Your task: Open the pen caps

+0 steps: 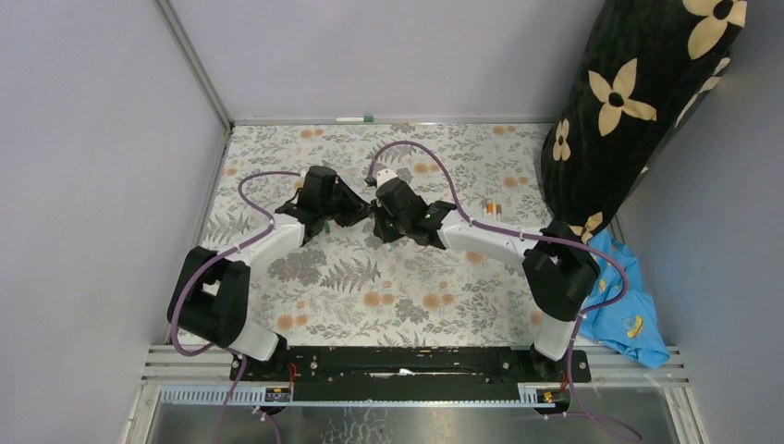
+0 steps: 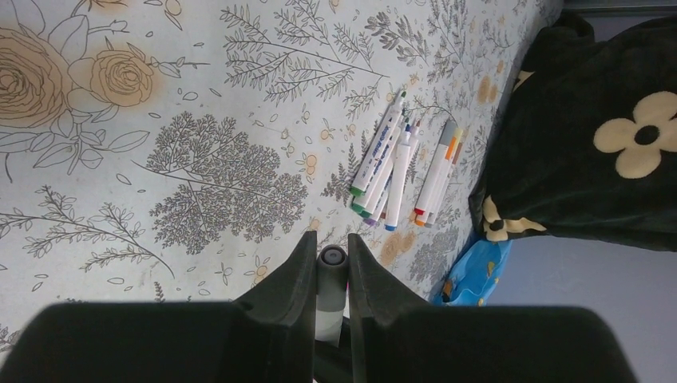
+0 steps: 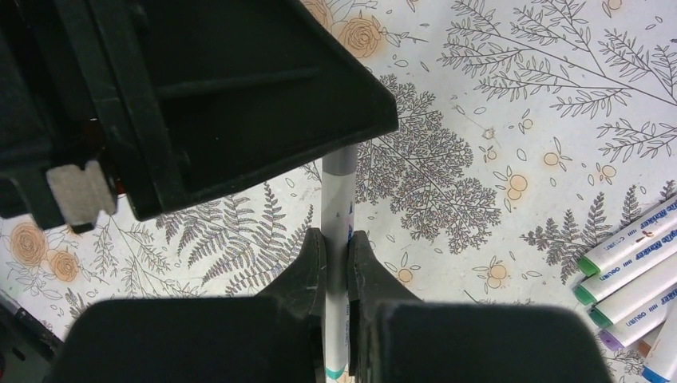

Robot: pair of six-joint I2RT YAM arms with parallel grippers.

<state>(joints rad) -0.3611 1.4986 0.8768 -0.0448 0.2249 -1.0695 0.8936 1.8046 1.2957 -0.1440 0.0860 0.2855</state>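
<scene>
1. Right wrist view: the right gripper (image 3: 336, 249) is pinched on the white barrel of a pen (image 3: 336, 207). Its fingers press the barrel from both sides.
2. The pen's far end carries a grey cap (image 3: 338, 159), short and matte. It runs up into the black body of the left gripper (image 2: 329, 271).
3. In the left wrist view, the left gripper is closed on that grey cap. The cap's round end shows just past the fingertips.
4. A teal end (image 3: 335, 372) of the pen peeks out at the bottom edge of the right wrist view.
5. From the top external view, both grippers meet over the middle of the table. The pen is held off the surface between them.
6. The loose pens (image 2: 391, 163) lie in a bundle to the right, near the black cushion. They are white barrels with green ends (image 3: 588, 266), a purple end (image 3: 610, 339) and a blue end (image 3: 651, 373).
7. One more white pen with a green tip (image 1: 356, 119) lies along the far edge.
8. The tablecloth (image 1: 370, 296) is pale, printed with grey ferns and orange roses.
9. Plain lilac-grey walls (image 1: 388, 55) enclose the table on the left, right and far sides.
10. A black cushion with cream flowers (image 1: 638, 102) leans at the far right. A blue cloth (image 1: 633, 310) lies crumpled near it.
</scene>
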